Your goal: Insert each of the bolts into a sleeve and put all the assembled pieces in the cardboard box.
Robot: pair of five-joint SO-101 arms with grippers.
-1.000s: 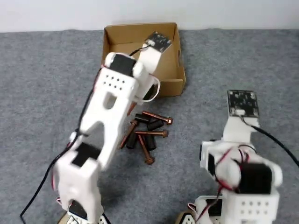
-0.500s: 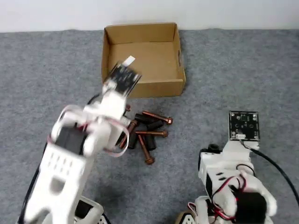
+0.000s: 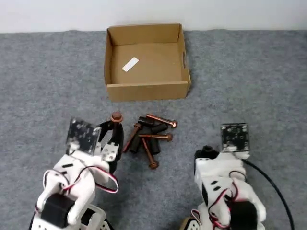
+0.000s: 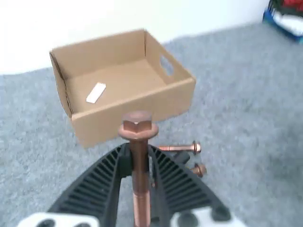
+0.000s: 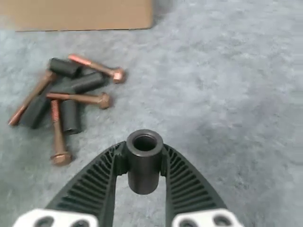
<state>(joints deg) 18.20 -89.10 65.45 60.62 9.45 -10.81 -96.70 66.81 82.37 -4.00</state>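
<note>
My left gripper (image 4: 138, 152) is clamped on a bolt (image 4: 138, 128), head outward, beside the pile (image 3: 149, 136); across it my right gripper (image 5: 143, 150) clamps a sleeve (image 5: 144, 172), bore outward, so I reckon their axes need aligning.

Copper bolt (image 4: 138, 158), black sleeve (image 5: 144, 163), tan box (image 3: 146, 90)

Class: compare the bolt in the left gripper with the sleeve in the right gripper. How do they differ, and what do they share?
The bolt is copper-coloured, the sleeve black. The bolt is slim with a flanged head; the sleeve is a thicker hollow tube. Both are clamped between jaws.
</note>
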